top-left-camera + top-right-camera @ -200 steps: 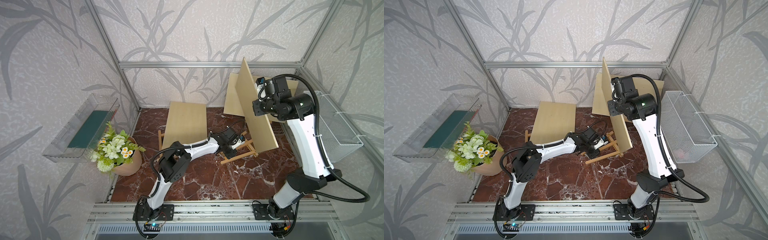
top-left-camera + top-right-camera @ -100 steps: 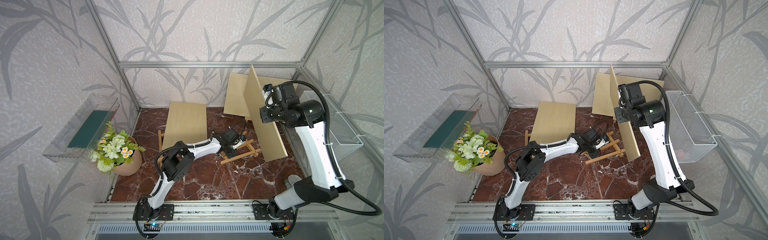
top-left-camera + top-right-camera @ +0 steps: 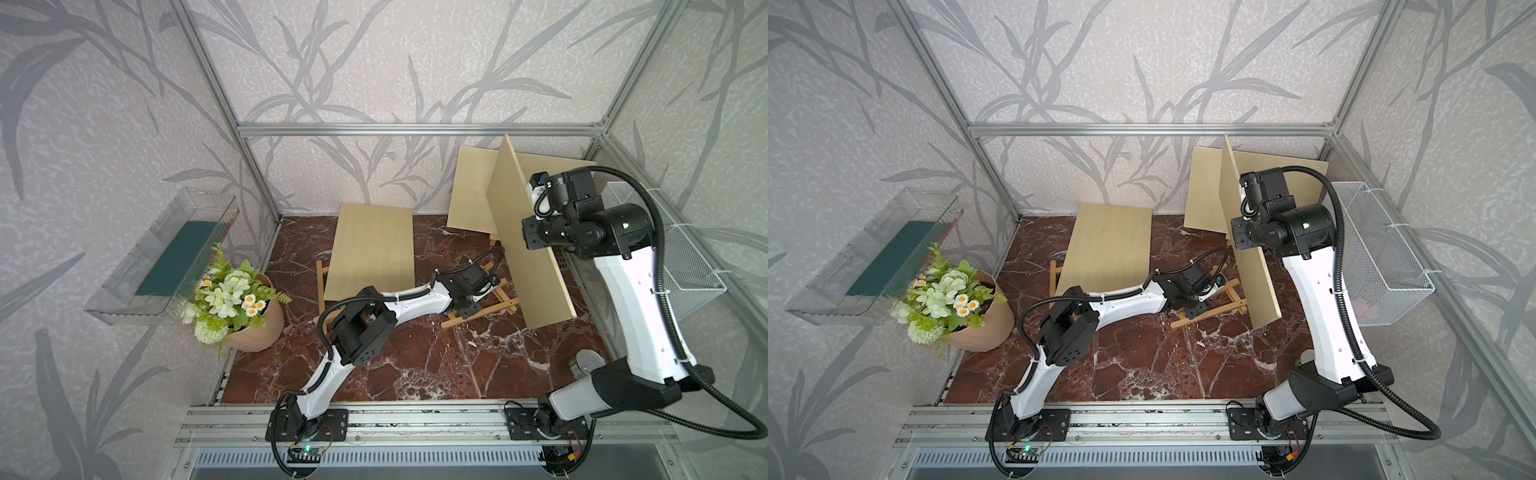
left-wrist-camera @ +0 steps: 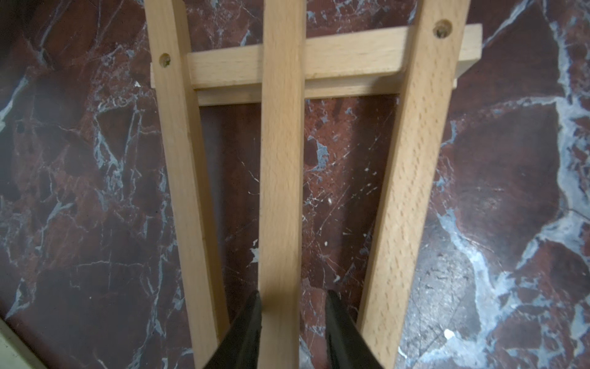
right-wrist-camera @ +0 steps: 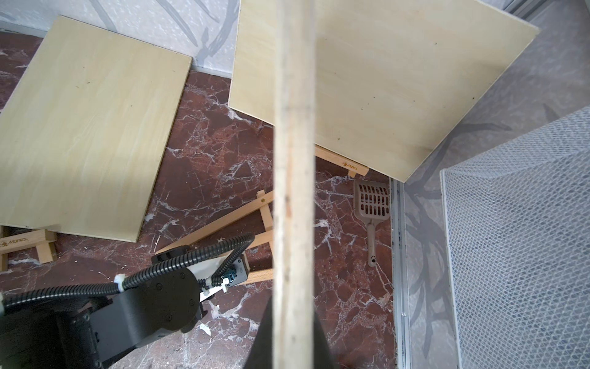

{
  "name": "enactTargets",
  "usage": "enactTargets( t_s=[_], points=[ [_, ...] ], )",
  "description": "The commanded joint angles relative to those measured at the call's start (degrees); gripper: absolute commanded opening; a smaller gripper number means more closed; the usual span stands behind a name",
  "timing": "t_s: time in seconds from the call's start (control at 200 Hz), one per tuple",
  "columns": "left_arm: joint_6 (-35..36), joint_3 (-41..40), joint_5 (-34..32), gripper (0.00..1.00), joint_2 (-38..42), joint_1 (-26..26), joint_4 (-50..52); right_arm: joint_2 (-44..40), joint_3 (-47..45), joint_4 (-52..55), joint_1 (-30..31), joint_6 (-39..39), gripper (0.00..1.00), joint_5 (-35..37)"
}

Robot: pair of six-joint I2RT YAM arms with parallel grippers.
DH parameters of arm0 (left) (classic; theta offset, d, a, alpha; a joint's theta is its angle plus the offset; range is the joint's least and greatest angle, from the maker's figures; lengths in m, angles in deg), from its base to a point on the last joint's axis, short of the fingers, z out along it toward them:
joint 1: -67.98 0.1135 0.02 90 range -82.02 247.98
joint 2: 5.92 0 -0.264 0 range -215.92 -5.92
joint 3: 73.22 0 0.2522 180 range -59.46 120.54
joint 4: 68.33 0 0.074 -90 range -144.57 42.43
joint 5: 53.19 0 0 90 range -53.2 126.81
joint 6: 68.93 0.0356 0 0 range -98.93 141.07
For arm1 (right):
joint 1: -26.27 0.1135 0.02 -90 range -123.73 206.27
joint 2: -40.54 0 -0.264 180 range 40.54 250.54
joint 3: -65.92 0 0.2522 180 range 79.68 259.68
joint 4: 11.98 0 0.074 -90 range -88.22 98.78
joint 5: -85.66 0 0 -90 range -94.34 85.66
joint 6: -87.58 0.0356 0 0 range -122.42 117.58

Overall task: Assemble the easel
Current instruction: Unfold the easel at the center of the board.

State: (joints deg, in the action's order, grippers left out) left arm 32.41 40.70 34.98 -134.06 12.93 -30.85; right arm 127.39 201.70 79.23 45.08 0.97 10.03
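So you've got your left gripper (image 3: 1196,309) down low on the easel frame (image 3: 1221,313) lying flat on the desk (image 3: 1142,361), your right gripper (image 3: 1237,239) holding a wooden board (image 3: 1254,286) tilted up on edge just beside it, and the flower pot (image 3: 988,324) well apart from all that.

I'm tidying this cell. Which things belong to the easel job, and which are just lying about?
Job: easel, raised board.
Lying about: flower pot, scoop, wire basket, clear tray, tin.
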Motion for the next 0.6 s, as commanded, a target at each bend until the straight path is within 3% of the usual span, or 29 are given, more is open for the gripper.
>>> enactTargets(
  t_s=[0.0, 0.125, 0.22, 0.26, 0.385, 0.595],
  points=[
    [-0.40, -0.42, 2.06, 0.35, -4.36, 0.16, 4.64, -3.04, 1.79, -9.69, -0.13, -0.15, 0.00, 1.49],
    [-1.22, 1.63, 3.09, 0.42, -6.01, 0.29, 5.73, -2.72, 2.00, -9.60, -0.09, 0.05, 0.00, 0.47],
    [-1.19, 2.62, 4.27, 0.42, -6.87, 0.20, 7.69, -2.74, 1.96, -9.69, -0.13, 0.24, 0.00, 0.11],
    [-1.07, 2.25, 4.50, 0.37, -6.56, 0.20, 7.97, -2.74, 1.95, -9.60, -0.09, 0.20, 0.00, 0.38],
    [-1.14, 2.50, 6.24, 0.00, -4.00, 0.29, 10.24, -2.74, 1.56, -9.69, -0.22, -0.15, 0.00, 1.10],
    [-6.69, 3.53, 10.01, 0.00, 4.79, 2.29, 14.33, -1.99, 4.44, -8.91, -0.22, -0.27, 0.00, 3.98]
  ],
)
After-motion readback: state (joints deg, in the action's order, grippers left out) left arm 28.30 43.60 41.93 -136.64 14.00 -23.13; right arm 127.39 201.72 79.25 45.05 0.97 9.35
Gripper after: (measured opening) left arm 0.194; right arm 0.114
